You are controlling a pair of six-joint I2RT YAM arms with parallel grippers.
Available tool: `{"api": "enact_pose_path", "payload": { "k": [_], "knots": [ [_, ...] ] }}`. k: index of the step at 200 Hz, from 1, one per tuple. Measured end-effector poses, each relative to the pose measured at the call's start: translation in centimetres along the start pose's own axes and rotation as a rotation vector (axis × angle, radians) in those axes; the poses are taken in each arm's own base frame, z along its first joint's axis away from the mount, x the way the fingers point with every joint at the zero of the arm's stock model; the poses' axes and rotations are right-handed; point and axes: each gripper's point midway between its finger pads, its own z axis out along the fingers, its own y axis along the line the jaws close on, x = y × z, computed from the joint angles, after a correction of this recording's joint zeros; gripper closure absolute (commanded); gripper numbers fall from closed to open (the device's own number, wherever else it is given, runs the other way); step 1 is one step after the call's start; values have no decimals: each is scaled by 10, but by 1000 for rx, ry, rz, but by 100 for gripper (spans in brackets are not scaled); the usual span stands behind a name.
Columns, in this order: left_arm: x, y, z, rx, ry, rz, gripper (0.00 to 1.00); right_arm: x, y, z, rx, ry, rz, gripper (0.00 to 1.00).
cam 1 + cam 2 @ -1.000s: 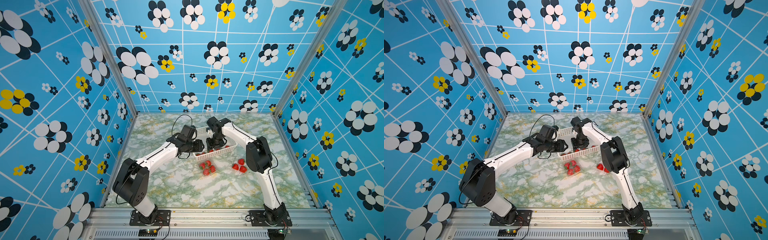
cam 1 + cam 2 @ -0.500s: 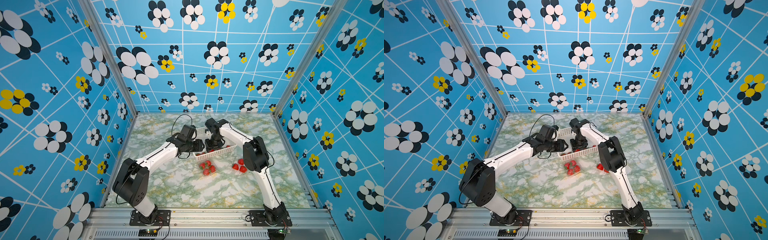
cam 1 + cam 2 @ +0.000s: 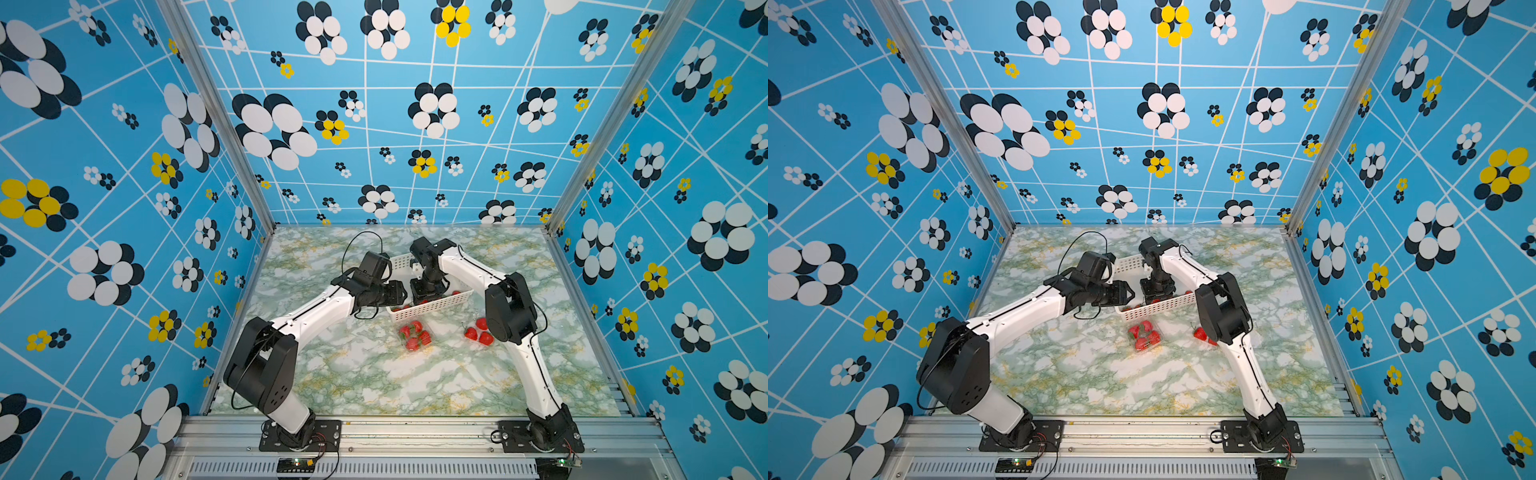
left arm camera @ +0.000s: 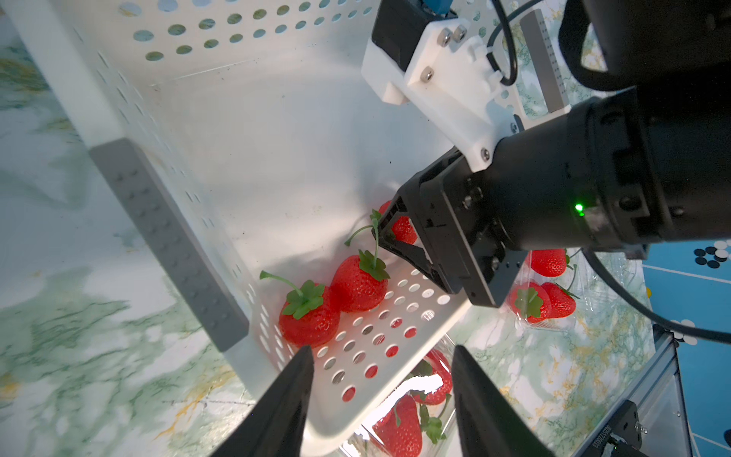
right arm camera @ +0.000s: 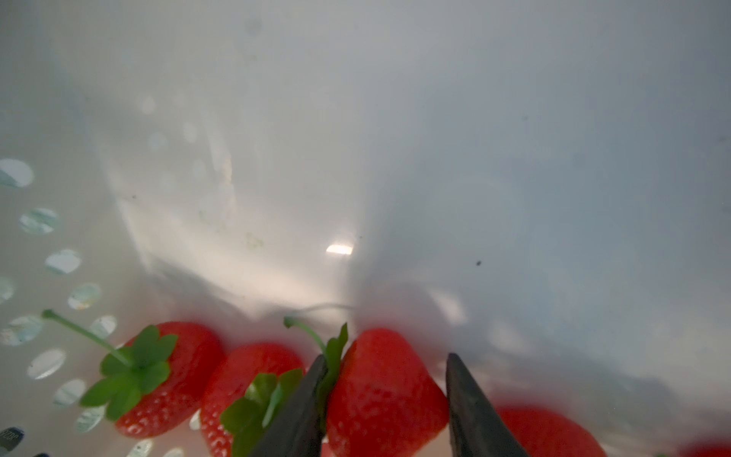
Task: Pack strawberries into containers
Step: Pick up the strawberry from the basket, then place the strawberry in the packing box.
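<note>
While the left gripper [image 4: 381, 352] is held open and empty at the basket's [image 4: 277, 138] nine o'clock, a strawberry [image 5: 387, 395] is clasped between the right gripper's [image 5: 387, 356] fingers.

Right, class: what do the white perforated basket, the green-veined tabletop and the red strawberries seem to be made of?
White perforated basket: moulded plastic, smooth semi-gloss; evenly punched round holes, thin walls.
Green-veined marble-look tabletop: perhaps printed laminate rather than stone; glossy, flat pattern.
Red strawberries: glossy seeded skin, green leafy caps; real or plastic, cannot tell.
</note>
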Motion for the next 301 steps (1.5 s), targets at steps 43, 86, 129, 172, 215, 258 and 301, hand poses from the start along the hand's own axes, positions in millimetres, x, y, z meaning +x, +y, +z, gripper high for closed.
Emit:
{"api": "enact_pose_path", "payload": {
  "k": [43,86,129,172,215,258,301],
  "knots": [
    [0,0,0,2,-4,1,42,-1,-1,-1,7,-6,0,77],
    [0,0,0,2,-4,1,42,-8,-2,-24,32,-67,-8,77],
    [1,-2,0,10,1,4,43,-17,3,-83,44,-200,-21,78],
    [2,-33,0,49,10,57,43,11,-13,-141,61,-300,13,78],
    [9,-86,15,118,37,142,42,67,-65,-145,99,-287,142,77],
    [34,-119,40,143,111,204,43,121,-85,-122,114,-221,217,77],
    [60,-145,53,168,163,252,43,156,-98,-101,99,-194,277,77]
  ]
}}
